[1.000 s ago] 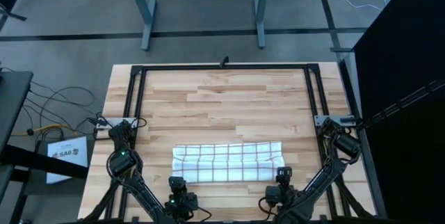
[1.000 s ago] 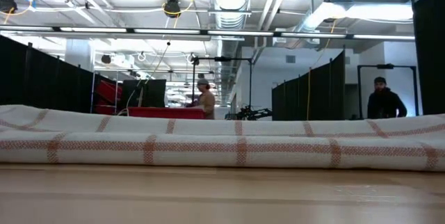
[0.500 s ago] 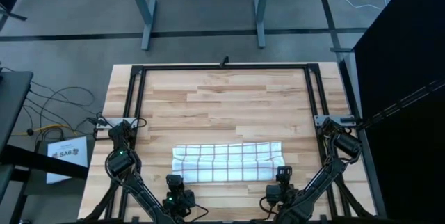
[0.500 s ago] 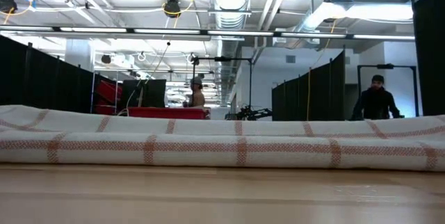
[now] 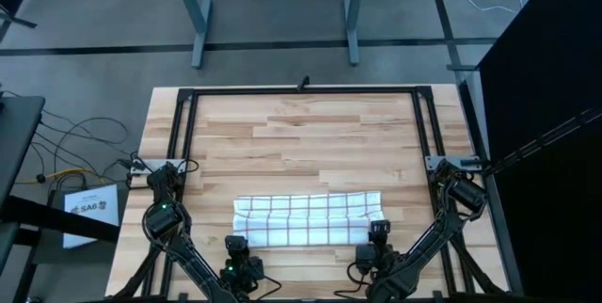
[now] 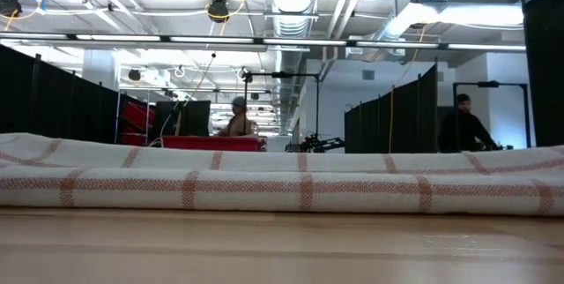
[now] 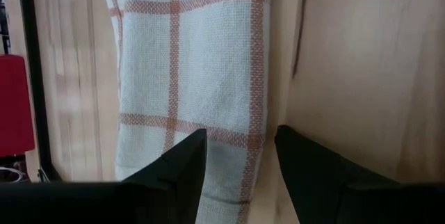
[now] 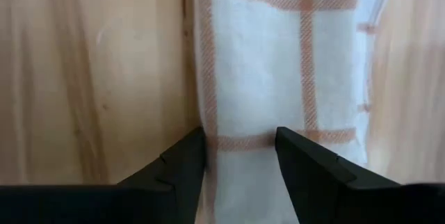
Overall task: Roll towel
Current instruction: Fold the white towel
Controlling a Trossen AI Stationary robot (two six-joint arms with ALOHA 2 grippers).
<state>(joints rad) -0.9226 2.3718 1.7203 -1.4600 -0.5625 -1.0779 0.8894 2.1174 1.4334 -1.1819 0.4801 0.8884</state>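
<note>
Towel (image 5: 308, 220) lies flat on the table (image 5: 310, 143), in the near half, long axis running left to right. From above it reads as a folded strip, white with a thin grid; up close the lines are orange-red. In the low view the towel (image 6: 282, 183) spans the whole width as a low layered band, one fold line along its length.

My left gripper (image 5: 237, 245) sits at the towel's near-left corner, just off the near edge. Through the left wrist view my two dark fingers (image 7: 182, 172) stand apart with a clear gap, and the towel (image 7: 188, 71) shows between and beyond them. Its hem runs into the gap. Jaws spread, nothing clamped.

My right gripper (image 5: 380, 231) is at the near-right corner, at the towel's end. In the right wrist view the fingers (image 8: 313, 175) also stand apart, the towel (image 8: 278, 64) filling the gap and stretching away beyond. Cloth edge lines up close to the inner face of one finger. Whether that finger touches the cloth, I cannot tell. Not gripping anything that I can see.

Bare wood shows to either side of the towel in both wrist views.

Room behind, low view: a person (image 6: 236, 118) far off left of centre, another person (image 6: 462, 125) at the right by dark partitions.
</note>
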